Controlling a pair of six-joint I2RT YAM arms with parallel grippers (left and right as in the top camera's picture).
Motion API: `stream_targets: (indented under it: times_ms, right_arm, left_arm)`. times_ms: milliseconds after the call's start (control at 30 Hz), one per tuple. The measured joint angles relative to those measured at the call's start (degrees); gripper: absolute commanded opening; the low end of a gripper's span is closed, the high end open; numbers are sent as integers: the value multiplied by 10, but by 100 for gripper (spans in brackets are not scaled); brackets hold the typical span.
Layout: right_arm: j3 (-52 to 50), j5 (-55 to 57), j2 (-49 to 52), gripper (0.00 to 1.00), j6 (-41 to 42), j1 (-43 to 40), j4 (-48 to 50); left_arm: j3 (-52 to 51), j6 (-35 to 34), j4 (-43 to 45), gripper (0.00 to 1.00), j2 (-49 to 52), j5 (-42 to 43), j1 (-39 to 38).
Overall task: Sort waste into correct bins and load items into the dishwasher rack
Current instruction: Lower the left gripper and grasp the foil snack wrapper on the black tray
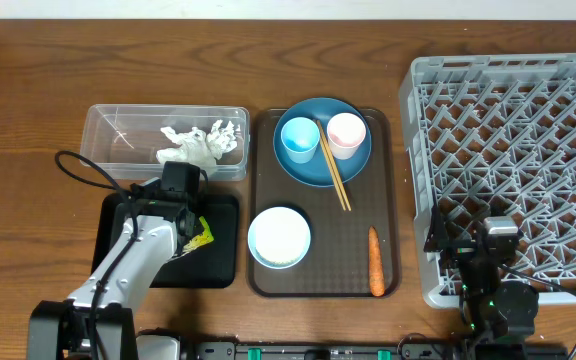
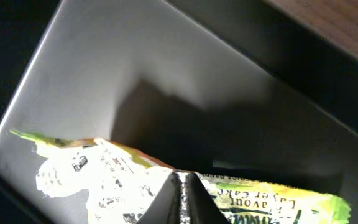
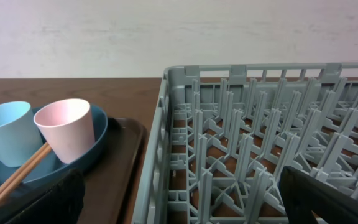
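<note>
Foil wrapper [image 2: 92, 180] lies inside the black tray [image 2: 135, 62], left gripper [image 2: 183, 194] closed over it
Light, crinkly, slick: likely best pinched at a raised fold. Jaws meet tight at its edge; whether foil is caught, I cannot tell.

**Surfaces and materials**

The table [image 1: 28, 90] is dark, grained wood with a slight sheen. The tub [image 1: 118, 135] is clear, glossy plastic; the napkins [image 1: 198, 145] are crumpled white paper. The black tray [image 1: 223, 260] looks smooth and satiny. The wrapper [image 2: 92, 177] is crinkled, shiny foil. The rack [image 1: 528, 120] is matt grey plastic. The chopsticks [image 1: 333, 165] are pale wood.
</note>
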Motion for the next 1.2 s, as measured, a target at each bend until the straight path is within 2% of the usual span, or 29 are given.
stream_targets:
  times_ms: [300, 333, 367, 467, 533, 700, 867, 1100, 1200]
  right_arm:
    - [0, 0, 0, 99, 0, 0, 0]
    - [0, 0, 0, 99, 0, 0, 0]
    - [0, 0, 0, 99, 0, 0, 0]
    - [0, 0, 0, 99, 0, 0, 0]
    - [0, 0, 0, 99, 0, 0, 0]
    - [0, 0, 0, 99, 0, 0, 0]
    - [0, 0, 0, 99, 0, 0, 0]
    - [0, 0, 0, 99, 0, 0, 0]
    - [0, 0, 0, 99, 0, 0, 0]
  left_arm:
    - [1, 14, -4, 8, -20, 13, 0]
    - [2, 16, -12, 21, -31, 16, 0]
    - [2, 19, -16, 28, -39, 17, 0]
    - [3, 23, -36, 46, -73, 37, 0]
    - [6, 18, -61, 51, -94, 54, 0]
    - [7, 0, -97, 52, -99, 75, 0]
    - [0, -9, -75, 56, -72, 84, 0]
    - [-10, -10, -28, 56, -9, 124, 0]
    - [-11, -12, -17, 40, 12, 133, 0]
